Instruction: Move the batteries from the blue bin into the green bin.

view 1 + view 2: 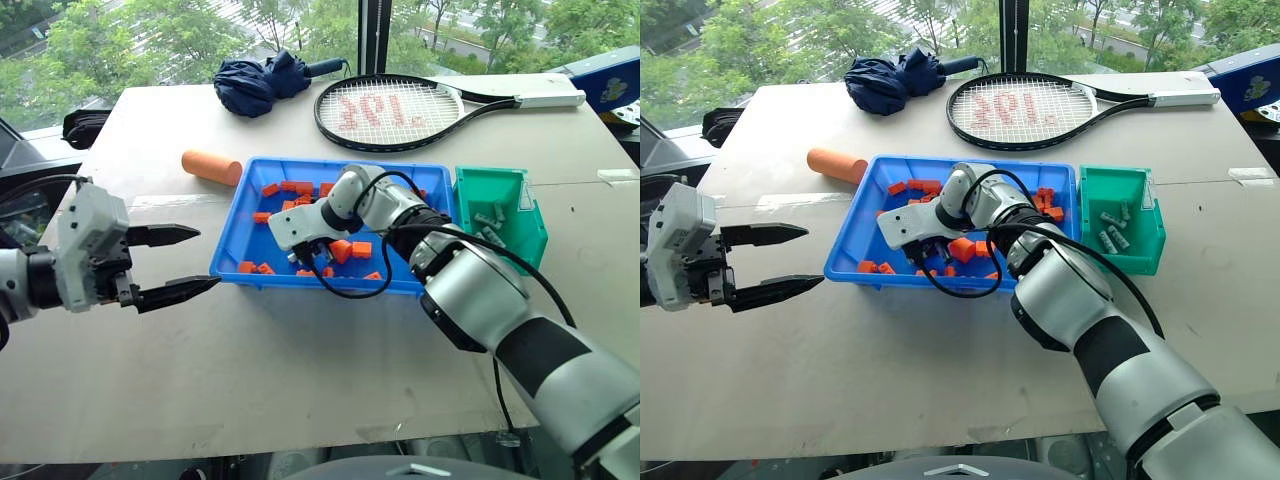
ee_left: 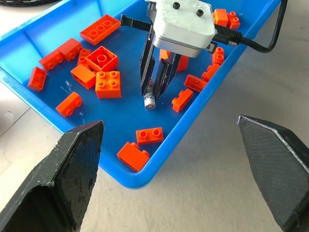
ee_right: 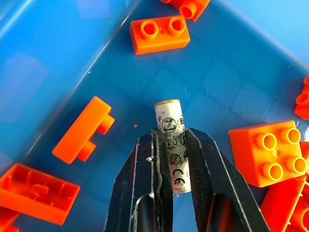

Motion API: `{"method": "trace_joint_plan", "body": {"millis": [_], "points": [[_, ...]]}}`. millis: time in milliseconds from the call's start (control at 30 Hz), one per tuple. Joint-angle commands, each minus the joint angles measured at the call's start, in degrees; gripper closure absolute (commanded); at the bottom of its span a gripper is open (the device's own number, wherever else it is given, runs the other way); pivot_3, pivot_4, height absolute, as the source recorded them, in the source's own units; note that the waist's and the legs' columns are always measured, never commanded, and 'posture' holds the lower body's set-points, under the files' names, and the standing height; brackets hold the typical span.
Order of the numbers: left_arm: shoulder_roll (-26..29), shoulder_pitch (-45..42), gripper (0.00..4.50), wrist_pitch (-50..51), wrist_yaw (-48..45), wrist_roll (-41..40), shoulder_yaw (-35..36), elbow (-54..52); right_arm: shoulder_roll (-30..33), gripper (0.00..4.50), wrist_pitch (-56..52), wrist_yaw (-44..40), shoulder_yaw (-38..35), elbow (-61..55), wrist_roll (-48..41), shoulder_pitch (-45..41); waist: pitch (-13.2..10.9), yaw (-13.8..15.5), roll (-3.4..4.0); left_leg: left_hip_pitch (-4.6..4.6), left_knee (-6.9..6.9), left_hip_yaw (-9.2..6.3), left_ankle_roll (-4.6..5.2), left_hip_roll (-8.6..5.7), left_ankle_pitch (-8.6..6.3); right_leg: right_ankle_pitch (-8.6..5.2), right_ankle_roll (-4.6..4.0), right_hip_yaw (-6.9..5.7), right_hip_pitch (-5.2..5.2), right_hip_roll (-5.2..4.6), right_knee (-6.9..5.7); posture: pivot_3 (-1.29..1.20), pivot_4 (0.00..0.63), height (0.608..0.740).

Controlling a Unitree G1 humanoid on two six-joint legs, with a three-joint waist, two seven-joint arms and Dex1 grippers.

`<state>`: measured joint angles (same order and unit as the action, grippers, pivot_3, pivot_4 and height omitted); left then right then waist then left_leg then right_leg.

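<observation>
A grey-silver battery lies low in the blue bin, near its front wall, among several orange bricks. My right gripper reaches down into the bin and is shut on this battery, one finger on each side. In the left wrist view the same battery sticks out below the right gripper's fingertips. The green bin stands against the blue bin's right side and holds several batteries. My left gripper hovers open over the table left of the blue bin, with nothing in it.
A big orange cylinder lies just behind the blue bin's left corner. A tennis racket and a folded dark-blue umbrella lie at the back of the table. A blue box sits at the far right.
</observation>
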<state>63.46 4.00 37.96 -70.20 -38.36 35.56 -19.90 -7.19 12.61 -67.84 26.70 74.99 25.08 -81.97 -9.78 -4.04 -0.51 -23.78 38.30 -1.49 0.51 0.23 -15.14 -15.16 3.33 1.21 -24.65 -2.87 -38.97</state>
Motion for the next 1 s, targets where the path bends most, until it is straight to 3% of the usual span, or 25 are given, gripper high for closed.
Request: {"method": "trace_joint_plan", "body": {"millis": [33, 333, 467, 633, 800, 900, 1000], "points": [[0.2, 0.0, 0.0, -0.8, 0.1, -0.3, 2.2, -1.7, -0.6, 4.16, -1.7, -1.7, -2.8, -1.2, -3.0, -0.6, 0.0, 0.0, 0.0, 0.0, 0.0, 0.0, 0.0, 0.0, 0.0, 0.0, 0.0, 0.0, 0.0, 0.0, 0.0, 0.0, 0.15, 0.74], [0.3, -4.5, 0.0, -2.0, -0.1, -0.8, -2.1, 0.5, 5.9, 4.16, -7.9, -10.0, -10.4, -9.5, -11.6, -1.4, 0.0, 0.2, -0.01, -0.05, 0.02, -0.01, 0.0, -0.01, 0.0, 0.0, 0.0, -0.04, 0.01, -0.06, 0.02, 0.0, 0.15, 0.74], [-0.3, -8.8, 0.0, -2.5, -0.1, -1.8, -6.0, 0.9, 10.6, 4.16, -14.8, -9.7, -13.7, -18.5, -15.7, 1.7, 0.0, 0.2, -0.02, -0.05, 0.02, -0.03, 0.0, -0.02, 0.0, 0.0, 0.0, -0.04, 0.01, -0.07, 0.0, 0.0, 0.15, 0.74], [-2.2, -16.7, 0.0, -1.2, 0.7, -5.5, -11.3, -0.3, 21.8, 4.16, -34.3, -10.6, -18.5, -48.7, -22.0, 14.2, 0.0, 1.6, -0.06, -0.14, 0.1, -0.07, 0.02, -0.04, -0.01, 0.01, 0.01, -0.11, 0.04, -0.16, 0.0, 0.0, 0.15, 0.74], [-4.1, -24.6, 0.0, -0.3, 0.6, -8.3, -16.8, -0.5, 34.1, 4.16, -61.5, -4.6, -30.3, -82.1, -29.7, 28.3, 0.0, 2.2, -0.04, -0.25, 0.16, -0.08, 0.08, -0.07, -0.03, 0.01, 0.02, -0.12, 0.03, -0.14, 0.02, 0.0, 0.15, 0.74], [-6.8, -32.1, 0.0, 0.1, 0.5, -9.5, -21.3, 0.8, 43.2, 4.16, -74.2, -0.1, -39.1, -95.2, -30.8, 37.9, 0.0, 2.8, -0.05, -0.24, 0.22, -0.07, 0.23, -0.08, -0.11, 0.01, 0.02, -0.13, 0.05, -0.1, 0.01, 0.0, 0.15, 0.74], [-9.1, -37.2, 0.0, 0.1, 0.5, -8.6, -24.6, 2.7, 48.6, 4.16, -80.3, 4.1, -44.8, -100.8, -32.6, 45.1, 0.0, 3.2, -0.08, -0.15, 0.31, -0.07, 0.39, -0.11, -0.18, 0.01, 0.02, -0.14, 0.22, -0.04, 0.01, 0.0, 0.15, 0.74]]}}
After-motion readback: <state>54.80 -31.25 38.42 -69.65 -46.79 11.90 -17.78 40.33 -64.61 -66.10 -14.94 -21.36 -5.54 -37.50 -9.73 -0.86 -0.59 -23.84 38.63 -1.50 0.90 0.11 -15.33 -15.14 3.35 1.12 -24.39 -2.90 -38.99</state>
